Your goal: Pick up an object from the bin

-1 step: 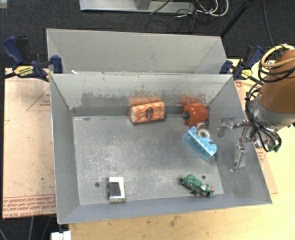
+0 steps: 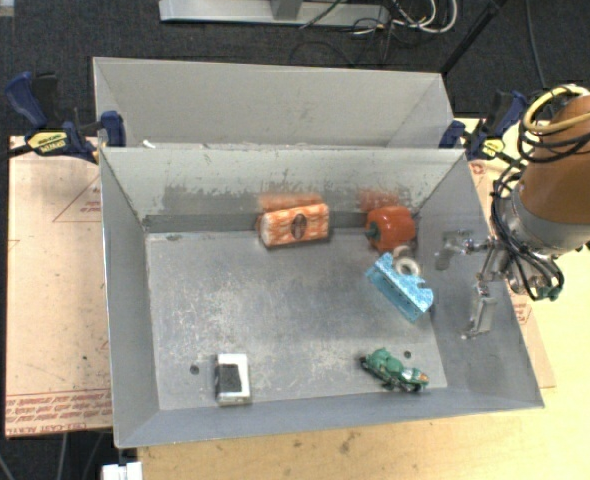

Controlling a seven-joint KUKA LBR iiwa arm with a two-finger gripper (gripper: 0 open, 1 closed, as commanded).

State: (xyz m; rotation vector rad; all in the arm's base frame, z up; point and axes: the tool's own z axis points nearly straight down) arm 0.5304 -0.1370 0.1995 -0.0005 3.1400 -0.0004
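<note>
Gripper (image 2: 467, 283) above the right wall of the bin (image 2: 275, 318), fingers spread apart and empty. The nearest thing, a blue block (image 2: 403, 290), lies just beside it. Nothing appears lifted; descent, grasp and lift seemingly remain.

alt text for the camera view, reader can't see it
The gripper hangs open and empty at the grey bin's right side, beside a blue block. An orange packet, round red thing, green toy and white box lie scattered.
</note>
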